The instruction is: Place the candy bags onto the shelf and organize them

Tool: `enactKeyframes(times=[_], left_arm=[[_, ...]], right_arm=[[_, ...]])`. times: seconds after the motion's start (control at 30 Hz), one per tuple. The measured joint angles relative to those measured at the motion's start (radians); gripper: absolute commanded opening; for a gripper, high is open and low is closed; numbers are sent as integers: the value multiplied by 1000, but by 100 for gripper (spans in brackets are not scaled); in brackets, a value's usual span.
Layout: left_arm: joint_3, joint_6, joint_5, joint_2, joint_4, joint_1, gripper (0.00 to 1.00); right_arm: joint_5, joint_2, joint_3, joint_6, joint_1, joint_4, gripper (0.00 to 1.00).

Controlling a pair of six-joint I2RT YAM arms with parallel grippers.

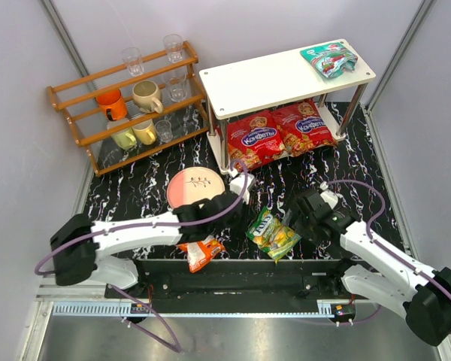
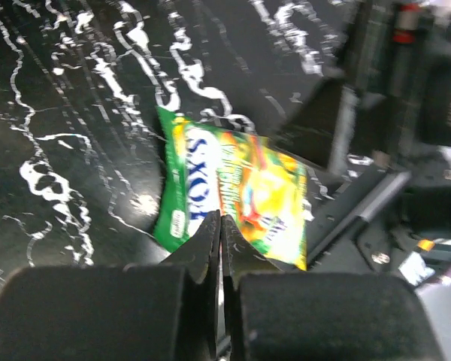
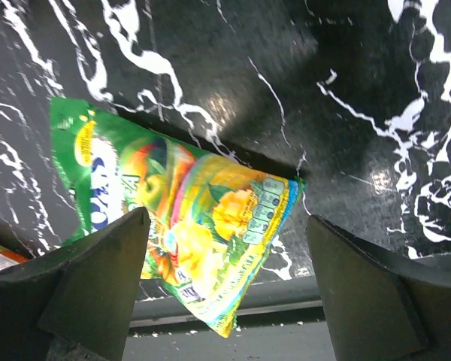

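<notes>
Where the black marbled table (image 1: 135, 188) meets its near edge, the yellow-green bag (image 1: 273, 233) lies flat, about midway between the two arms. The right gripper (image 3: 225, 218) hangs over it with its jaws spread wide and nothing in them, one finger on each side of the packet's lower half. The left gripper (image 2: 219, 222) is clenched on nothing, its fingers pressed together, and points at the same bag from the left. The small orange bag (image 1: 201, 252) sits at the near edge, partly under the left arm. On the white shelf (image 1: 270, 79) at the far right corner, the teal bag (image 1: 329, 59) rests at the right end of the top tier. The two red bags (image 1: 254, 135) lie side by side on the lower tier, overhanging its front edge.
</notes>
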Motion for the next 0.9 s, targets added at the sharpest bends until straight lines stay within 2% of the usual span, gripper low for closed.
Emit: enactKeyframes(times=[0.1,0.3,0.63,0.73,0.77,0.9], left_arm=[[19,45,32,110,26,67,0],[74,95,117,322,39,93,0],[85,100,206,432,120,99,0],[85,92,217,457,141,101,0],[85,90,220,461,146,101,0],[71,70,232,466,180,103,0]], right_arm=[[-49,4,-23,27,0,-21,96],[-128,-40,-63,74,0,-26,97],[-262,-152,-171,151,0,11,97],[-289,-158,-205,169,0,47,91],[-296,-157,-219,175,0,63,85],[-338,-168,-274,220,-1,170,73]])
